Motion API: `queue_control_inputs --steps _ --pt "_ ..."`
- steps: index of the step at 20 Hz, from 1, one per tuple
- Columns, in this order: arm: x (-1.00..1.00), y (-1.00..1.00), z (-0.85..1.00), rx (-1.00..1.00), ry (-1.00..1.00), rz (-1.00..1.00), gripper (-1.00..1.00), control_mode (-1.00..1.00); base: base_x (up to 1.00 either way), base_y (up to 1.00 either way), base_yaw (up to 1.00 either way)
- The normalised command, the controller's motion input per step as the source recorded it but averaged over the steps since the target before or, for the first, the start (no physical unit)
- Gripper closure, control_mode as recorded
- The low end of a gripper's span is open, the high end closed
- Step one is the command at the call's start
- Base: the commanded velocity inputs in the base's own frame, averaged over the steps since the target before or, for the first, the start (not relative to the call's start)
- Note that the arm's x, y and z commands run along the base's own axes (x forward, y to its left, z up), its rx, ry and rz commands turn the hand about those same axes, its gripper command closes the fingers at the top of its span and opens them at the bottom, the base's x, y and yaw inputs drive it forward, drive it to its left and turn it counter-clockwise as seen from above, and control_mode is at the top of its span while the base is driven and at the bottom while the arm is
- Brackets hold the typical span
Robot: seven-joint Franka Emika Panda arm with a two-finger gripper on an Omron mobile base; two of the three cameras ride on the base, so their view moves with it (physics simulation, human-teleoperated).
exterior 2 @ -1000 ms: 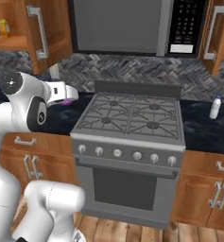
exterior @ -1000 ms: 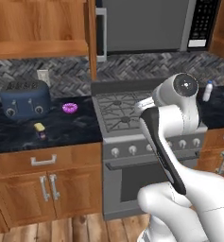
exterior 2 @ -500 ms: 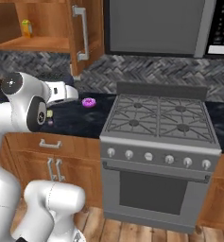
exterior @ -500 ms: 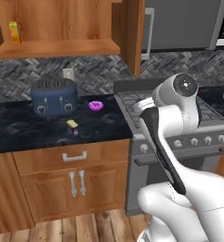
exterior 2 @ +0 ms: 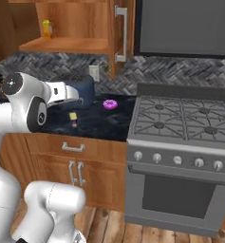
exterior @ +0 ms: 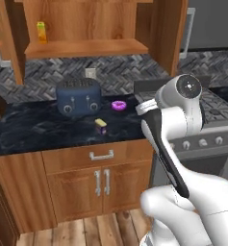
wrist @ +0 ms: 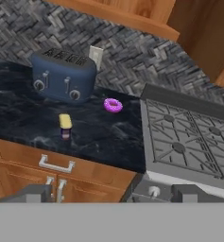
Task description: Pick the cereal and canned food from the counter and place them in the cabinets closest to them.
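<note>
In the left base view the can (exterior: 101, 124) stands upright in the middle of the frame on the dark counter (exterior: 33, 132), just in front of and a little right of the blue toaster (exterior: 78, 96), with a purple ring (exterior: 118, 105) further right near the stove (exterior: 216, 103). Above, in the upper part of the frame, the wall cabinet (exterior: 86, 47) stands open with a slim yellow container (exterior: 41, 32) on its shelf, so the shelf looks ready to take the can. In the right base view the same can (exterior 2: 73, 117) sits left of centre on the counter, apart from the toaster behind it; the arm's white hand reaches over it from the left, held high and well short of a grasp. The cabinet door (exterior 2: 118, 33) hangs open at upper centre beside the dark microwave (exterior 2: 185, 28). In the hand view the can (wrist: 64, 125) lies left of centre, the toaster (wrist: 62, 75) above it, and the gripper (wrist: 108, 193) shows its two tips at the bottom edge spread wide with nothing between them, likely readied for the can. I see no cereal box here.
</note>
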Motion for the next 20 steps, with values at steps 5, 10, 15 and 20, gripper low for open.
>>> queue_control_inputs --steps 5,10,15,20 --pt "0.0 0.0 0.0 0.0 0.0 0.0 -1.0 1.0 -0.21 0.61 -0.02" --pt "0.0 0.0 0.0 0.0 0.0 0.0 -1.0 1.0 -0.17 0.4 -0.02" --pt "0.0 0.0 0.0 0.0 0.0 0.0 -1.0 1.0 0.0 0.0 0.0" --pt "0.0 0.0 0.0 0.0 0.0 0.0 -1.0 1.0 0.23 0.03 0.0"
